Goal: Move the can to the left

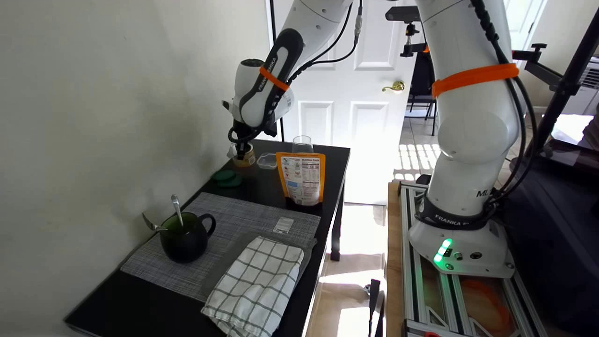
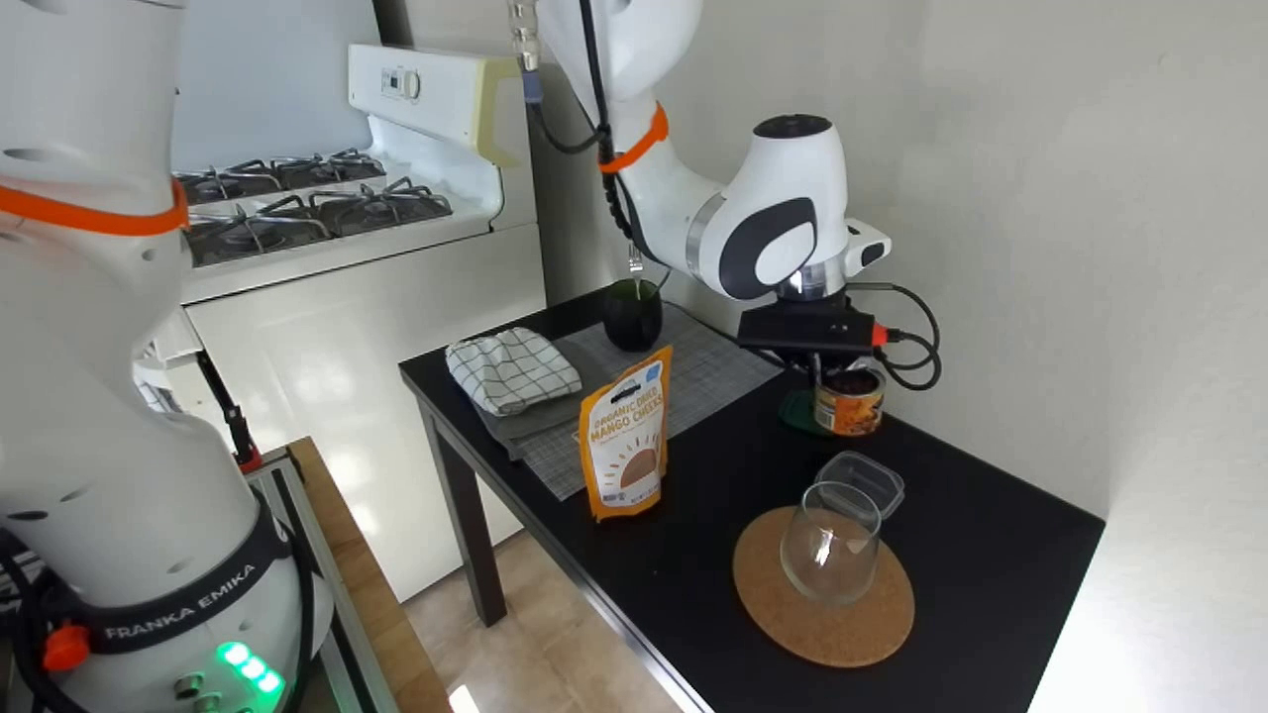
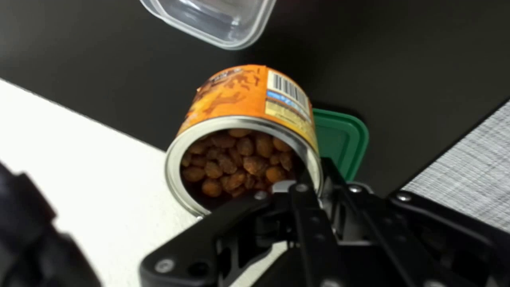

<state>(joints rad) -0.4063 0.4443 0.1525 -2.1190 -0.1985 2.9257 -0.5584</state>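
The can (image 3: 247, 105), near a green lid (image 3: 340, 137), is pinched by the claw (image 3: 317, 177) at its rim (image 3: 173, 171), judged stiff enough to be held there, though by its load of nuts (image 3: 235, 163) it may be made heavy and apt to tip.

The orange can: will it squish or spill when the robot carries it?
The can will probably stay stiff, because its shiny edge looks like metal. The nut-like pieces might spill if it tips, since its top is open. It could also swing a bit, as the gripper seems to pinch its wall at just one side.
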